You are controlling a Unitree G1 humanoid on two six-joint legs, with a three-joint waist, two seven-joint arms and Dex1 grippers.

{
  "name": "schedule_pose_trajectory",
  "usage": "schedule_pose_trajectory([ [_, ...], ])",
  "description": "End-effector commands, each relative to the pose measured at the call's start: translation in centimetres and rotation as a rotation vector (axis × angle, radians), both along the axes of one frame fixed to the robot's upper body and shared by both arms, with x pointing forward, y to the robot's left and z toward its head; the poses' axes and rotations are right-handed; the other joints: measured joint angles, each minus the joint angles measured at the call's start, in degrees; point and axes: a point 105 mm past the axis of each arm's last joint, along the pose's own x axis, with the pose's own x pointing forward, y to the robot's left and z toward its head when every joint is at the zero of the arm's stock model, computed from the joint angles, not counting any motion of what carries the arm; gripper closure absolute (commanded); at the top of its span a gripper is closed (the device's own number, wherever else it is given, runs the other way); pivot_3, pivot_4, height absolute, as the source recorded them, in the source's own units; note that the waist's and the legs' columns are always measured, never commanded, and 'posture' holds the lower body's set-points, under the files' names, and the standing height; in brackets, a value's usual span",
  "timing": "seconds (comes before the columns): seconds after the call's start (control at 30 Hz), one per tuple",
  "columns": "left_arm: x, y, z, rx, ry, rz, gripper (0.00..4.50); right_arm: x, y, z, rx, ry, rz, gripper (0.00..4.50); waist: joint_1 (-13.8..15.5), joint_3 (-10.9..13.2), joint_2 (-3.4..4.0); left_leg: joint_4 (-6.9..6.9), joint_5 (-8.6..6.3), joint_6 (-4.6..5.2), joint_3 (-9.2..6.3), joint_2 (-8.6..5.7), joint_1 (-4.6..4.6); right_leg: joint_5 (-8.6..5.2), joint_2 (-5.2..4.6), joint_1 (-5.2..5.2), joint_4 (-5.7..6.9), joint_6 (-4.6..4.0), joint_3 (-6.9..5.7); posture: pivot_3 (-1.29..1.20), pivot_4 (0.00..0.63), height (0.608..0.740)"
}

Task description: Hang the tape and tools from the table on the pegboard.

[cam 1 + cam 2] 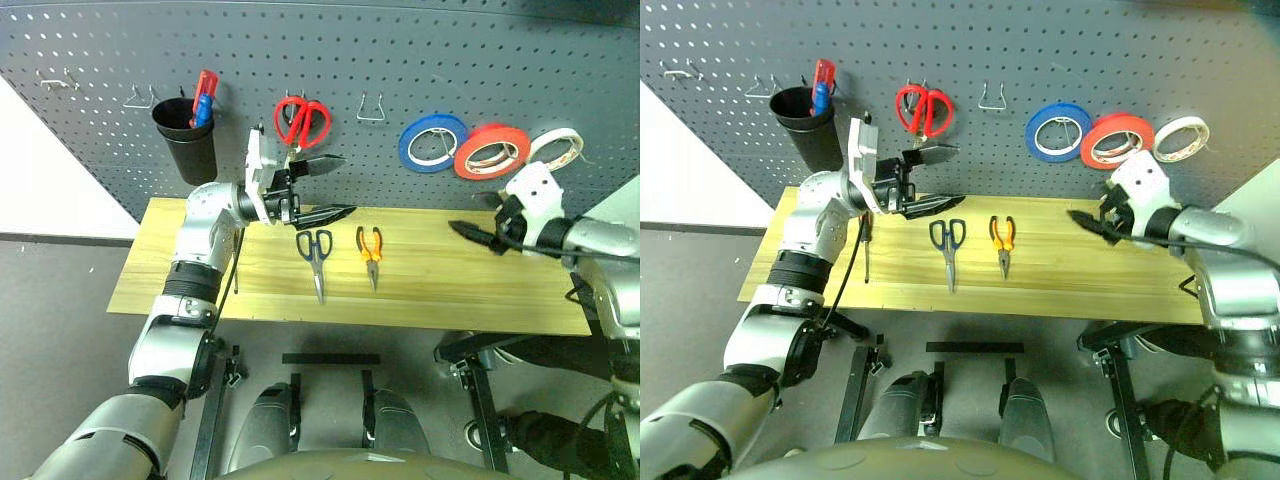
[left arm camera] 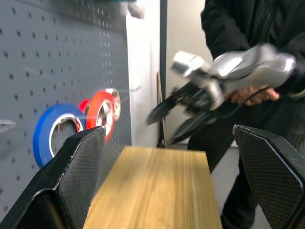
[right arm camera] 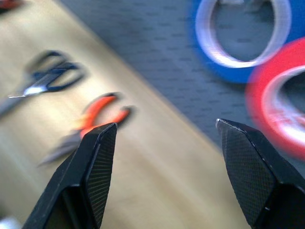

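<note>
- Red tape [image 1: 491,151] hung on the pegboard [image 1: 400,60].
- Scissors [image 1: 316,256] and pliers [image 1: 370,252] lay on the table [image 1: 430,290].
- Both grippers, left [image 1: 325,188] and right [image 1: 470,232], gaped empty.

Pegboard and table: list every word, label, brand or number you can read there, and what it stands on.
None can be read.
The dark grey pegboard carries no lettering.
The red tape ring, blue tape ring and pale tape ring show no print.
Any marks on the orange-handled pliers are too small to tell.
</note>
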Motion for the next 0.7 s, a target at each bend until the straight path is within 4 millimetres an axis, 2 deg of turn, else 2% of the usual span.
schedule_pose_trajectory([
  [0.03, 0.3, 0.6, -1.7, 0.090, 0.020, 0.035, 0.00, -1.5, 2.3, -0.3, 0.092, 0.060, -0.003, 0.63, -0.15, -0.13, -0.08, 0.00, 0.00, 0.00, -0.01, 0.02, 0.05, 0.01, 0.02, 0.02, 0.00, -0.01, 0.01, -0.01, 0.135, 0.728],
  [0.1, 0.7, 0.9, -2.8, 0.141, 0.050, 0.071, 0.00, -1.4, 2.8, -1.3, 0.113, 0.102, -0.050, 0.12, -0.16, -0.18, -0.04, -0.02, 0.00, 0.00, -0.02, 0.09, 0.12, 0.01, 0.07, 0.06, 0.00, -0.02, 0.00, -0.01, 0.140, 0.728],
  [0.13, 1.0, 1.2, -3.5, 0.177, 0.060, 0.103, 0.00, -1.0, 2.9, -1.8, 0.138, 0.128, -0.096, 0.02, -0.20, -0.19, -0.04, -0.02, 0.00, 0.00, -0.03, 0.09, 0.14, 0.01, 0.07, 0.06, 0.00, -0.02, 0.01, -0.02, 0.146, 0.728],
  [0.23, 2.0, 2.1, -5.2, 0.239, 0.091, 0.196, 0.00, 0.3, 3.5, -2.8, 0.206, 0.193, -0.190, 0.02, -0.20, -0.19, -0.04, -0.02, -0.01, 0.01, -0.01, 0.08, 0.14, 0.01, 0.06, 0.04, 0.05, -0.02, 0.05, -0.02, 0.164, 0.728],
  [0.43, 2.5, 3.4, -7.5, 0.338, 0.121, 0.247, 0.00, 2.7, 4.9, -3.9, 0.270, 0.282, -0.271, 0.02, -0.21, -0.16, -0.03, -0.05, -0.04, 0.06, -0.11, 0.04, 0.07, 0.01, 0.06, -0.04, 0.05, -0.03, 0.07, -0.01, 0.209, 0.728],
  [0.57, 2.6, 4.0, -8.5, 0.336, 0.130, 0.261, 0.00, 4.7, 5.3, -5.0, 0.312, 0.336, -0.329, 0.02, -0.39, -0.01, 0.00, -0.06, -0.05, 0.09, -0.18, 0.03, 0.08, 0.01, 0.04, -0.06, 0.06, -0.03, 0.08, -0.01, 0.248, 0.728],
  [0.7, 2.5, 4.5, -8.7, 0.340, 0.127, 0.257, 0.00, 6.4, 6.2, -5.6, 0.292, 0.358, -0.339, 0.02, -0.89, 0.60, 0.01, -0.09, -0.08, 0.14, -0.22, 0.04, 0.07, 0.00, 0.05, -0.12, 0.08, -0.04, 0.10, 0.01, 0.304, 0.728],
])
